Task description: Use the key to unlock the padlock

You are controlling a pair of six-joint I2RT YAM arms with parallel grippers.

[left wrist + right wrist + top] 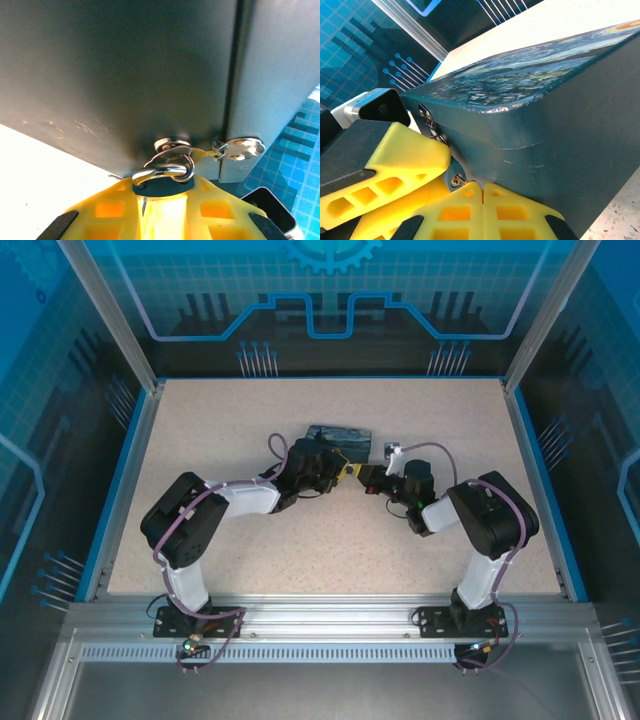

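Gripping: left gripper [161, 205] clamps the tiny silvery-dark metal padlock [161, 186] between its yellow fingertips, bottom centre of the left wrist view | shackle loops through a silver staple [172, 146] on the dark wall of the blue-and-yellow swirl-painted box [530, 75] | right gripper [483, 196] pressed closed, bottom centre of the right wrist view, just beside the box's corner

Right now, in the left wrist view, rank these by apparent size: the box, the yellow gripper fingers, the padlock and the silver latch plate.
1. box, its dark wall spanning most of the picture.
2. left gripper's yellow fingers, enlarged by nearness to the camera.
3. padlock and latch plate: too alike to rank.
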